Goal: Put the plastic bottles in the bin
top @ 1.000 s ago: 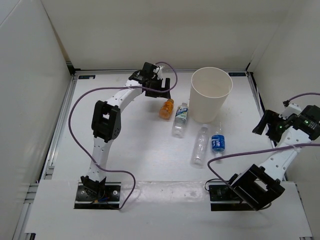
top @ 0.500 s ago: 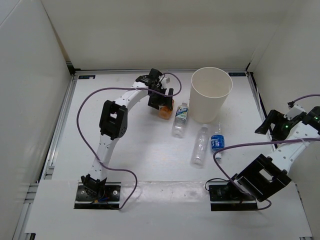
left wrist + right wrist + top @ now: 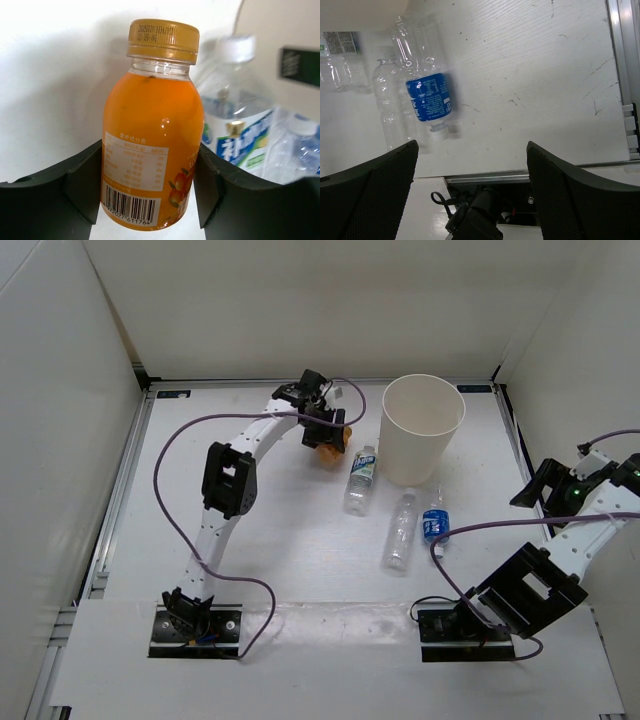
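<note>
In the top view the left pincer point(image 3: 326, 432) sits in the upper middle of the frame, left of the bin, directly over the orange bottle point(image 3: 324, 452), whose lower edge peeks out beneath it. The left wrist view shows the hold: the two matte black fingers point(image 3: 84, 181) press against both flanks of the orange bottle point(image 3: 152, 145), closed on its lower body over the barcode label. Its clear neck and ribbed golden cap point to the top of the frame. The bottle is squat and round-shouldered, with glossy plastic wrapped in an orange printed sleeve.

Just right of it, the white-green label bottle point(image 3: 361, 478) lies on the white table point(image 3: 280, 540), with its white cap toward the top of the frame. It is clear, slender and partly wrapped in a printed sleeve, and it shows close behind the orange one in the wrist view point(image 3: 235, 130).

Further right and lower, the plain clear bottle point(image 3: 400, 530) lies lengthwise, ribbed and see-through. The bin point(image 3: 414, 462) stands upright above it, a smooth, cream-white, tapered round tub with a wide rim, its wall close to the white-green label bottle. The short blue label bottle point(image 3: 436, 524) lies just beside the plain clear one, below the bin.

At the far right edge, the right pincer point(image 3: 536, 486) hangs well apart from every bottle. Its wrist view shows the textured black fingers point(image 3: 380, 180) spread wide with nothing between them. The blue label bottle point(image 3: 430, 97) is in the upper left of that frame, white cap pointing down, on the scuffed table surface.
</note>
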Tool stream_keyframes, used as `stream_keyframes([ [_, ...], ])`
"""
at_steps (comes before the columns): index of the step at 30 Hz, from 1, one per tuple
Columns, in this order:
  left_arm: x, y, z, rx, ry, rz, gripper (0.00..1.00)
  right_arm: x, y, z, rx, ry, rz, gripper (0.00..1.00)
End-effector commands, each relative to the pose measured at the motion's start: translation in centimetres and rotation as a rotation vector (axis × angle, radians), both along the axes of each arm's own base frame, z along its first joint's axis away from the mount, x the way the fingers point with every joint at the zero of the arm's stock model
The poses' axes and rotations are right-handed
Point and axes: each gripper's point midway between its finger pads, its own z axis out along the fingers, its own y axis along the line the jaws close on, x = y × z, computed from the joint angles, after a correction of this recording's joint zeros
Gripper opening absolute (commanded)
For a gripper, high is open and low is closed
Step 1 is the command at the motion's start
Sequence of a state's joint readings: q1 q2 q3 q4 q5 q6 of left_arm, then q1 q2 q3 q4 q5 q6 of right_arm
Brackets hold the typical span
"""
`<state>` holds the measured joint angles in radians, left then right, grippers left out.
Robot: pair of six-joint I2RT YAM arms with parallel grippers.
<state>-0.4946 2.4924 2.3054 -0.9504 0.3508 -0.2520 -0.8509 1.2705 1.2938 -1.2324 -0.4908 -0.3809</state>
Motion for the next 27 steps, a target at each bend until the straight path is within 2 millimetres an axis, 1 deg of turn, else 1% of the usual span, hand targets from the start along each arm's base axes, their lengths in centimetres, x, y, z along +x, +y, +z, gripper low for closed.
stream_keyframes([
  [1,4.3,0.4,13.2,-0.126,-0.347,0.052,0.38,0.8,0.5,0.4,0.022,-0.028,0.008,0.90],
  [2,5.0,0.9,14.6,-0.126,-0.401,0.078,0.35,1.0,0.5,0.4,0.025,-0.030,0.010,0.90],
  [3,4.9,1.5,19.0,-0.161,-0.493,0.093,0.34,1.1,0.6,0.5,0.032,-0.033,0.004,0.90],
  [4,5.3,2.0,19.8,-0.156,-0.531,0.115,0.34,1.2,0.6,0.6,0.032,-0.038,0.005,0.90],
  [5,6.5,1.4,22.3,-0.210,-0.644,0.120,0.32,1.4,0.8,0.7,0.036,-0.043,0.011,0.90],
  [6,5.9,1.5,26.4,-0.257,-0.732,0.120,0.31,1.4,0.8,0.8,0.030,-0.045,0.010,0.90],
  [7,6.3,1.1,27.9,-0.289,-0.793,0.124,0.31,1.5,0.8,0.9,0.028,-0.049,0.015,0.90],
  [8,6.5,1.1,29.9,-0.311,-0.851,0.138,0.31,1.5,1.0,0.8,0.030,-0.047,0.018,0.90],
  [9,6.3,1.0,32.5,-0.344,-0.908,0.142,0.29,1.6,1.0,0.9,0.025,-0.051,0.021,0.90],
  [11,5.9,-0.3,33.9,-0.381,-0.932,0.129,0.29,1.5,1.3,0.9,0.031,-0.048,0.017,0.90],
  [12,5.2,-1.4,36.3,-0.436,-0.983,0.105,0.29,1.4,1.4,1.0,0.031,-0.049,0.017,0.90],
  [13,4.5,-2.5,37.1,-0.467,-1.000,0.081,0.29,1.4,1.5,1.0,0.029,-0.051,0.020,0.90],
  [14,4.1,-3.4,37.2,-0.484,-1.001,0.062,0.29,1.3,1.8,0.9,0.034,-0.048,0.021,0.90],
  [15,2.6,-5.0,39.8,-0.551,-1.051,0.014,0.29,1.2,1.9,1.0,0.034,-0.051,0.022,0.90],
  [16,2.6,-6.2,38.8,-0.559,-1.033,-0.010,0.29,1.0,2.1,0.8,0.040,-0.044,0.026,0.90],
  [17,1.0,-8.2,39.5,-0.604,-1.027,-0.047,0.29,0.9,2.2,0.6,0.047,-0.034,0.024,0.90],
  [18,0.0,-9.1,39.9,-0.636,-1.023,-0.092,0.29,0.8,2.5,0.9,0.039,-0.043,0.030,0.90],
  [19,-0.4,-10.1,39.3,-0.645,-1.004,-0.105,0.29,0.7,2.7,0.8,0.043,-0.038,0.033,0.90],
  [20,-1.6,-11.8,38.1,-0.661,-0.964,-0.134,0.29,0.7,2.9,1.0,0.044,-0.045,0.038,0.90],
  [22,-2.5,-13.2,35.7,-0.654,-0.905,-0.167,0.32,0.8,3.4,1.0,0.048,-0.043,0.059,0.90],
  [23,-3.8,-14.4,35.2,-0.668,-0.878,-0.194,0.34,0.8,3.5,1.1,0.042,-0.047,0.065,0.90],
  [25,-4.6,-15.6,33.2,-0.669,-0.820,-0.214,0.38,0.9,3.8,1.2,0.032,-0.049,0.083,0.90],
  [26,-4.7,-16.2,32.1,-0.663,-0.802,-0.225,0.42,1.0,3.9,1.2,0.030,-0.050,0.086,0.90],
  [27,-4.7,-16.5,31.7,-0.663,-0.786,-0.224,0.45,1.0,3.9,1.2,0.028,-0.049,0.090,0.90],
])
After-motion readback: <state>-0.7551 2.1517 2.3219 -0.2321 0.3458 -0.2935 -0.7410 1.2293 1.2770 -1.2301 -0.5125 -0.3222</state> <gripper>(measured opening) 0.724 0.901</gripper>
